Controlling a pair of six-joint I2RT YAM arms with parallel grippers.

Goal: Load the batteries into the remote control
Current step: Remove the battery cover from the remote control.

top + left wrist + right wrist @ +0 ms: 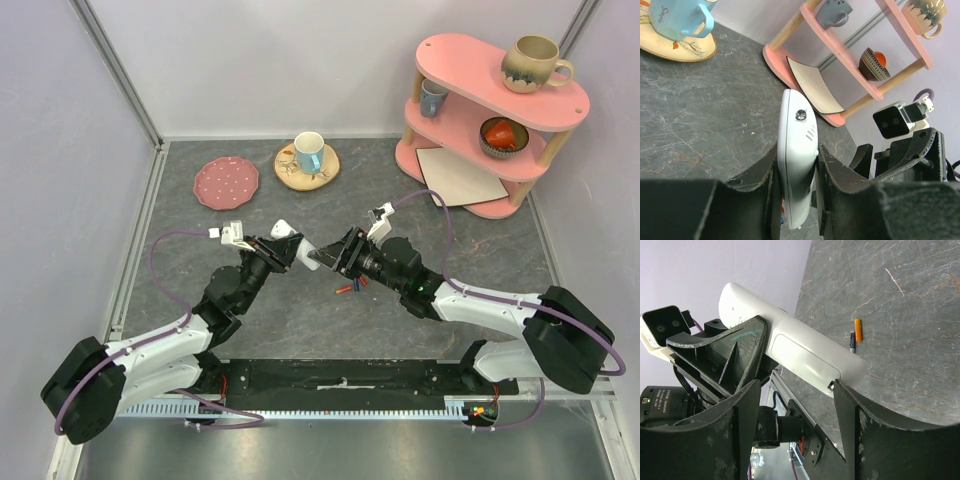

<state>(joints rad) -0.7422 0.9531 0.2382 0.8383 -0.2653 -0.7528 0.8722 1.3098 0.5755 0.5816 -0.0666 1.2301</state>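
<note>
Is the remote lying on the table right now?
No, the left end effector grips the remote and holds it up off the table.

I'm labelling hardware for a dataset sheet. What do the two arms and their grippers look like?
Both the left arm and right arm have white links with bulky black joints and bases. A purple cable loops along each to a small white wrist camera box. The left gripper and right gripper have black, angular, scuffed fingers; the left's show teal smears.

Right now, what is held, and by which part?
Left fingers clamp the white rectangular remote by its front and back faces; right fingers open, gripping nothing.
</note>
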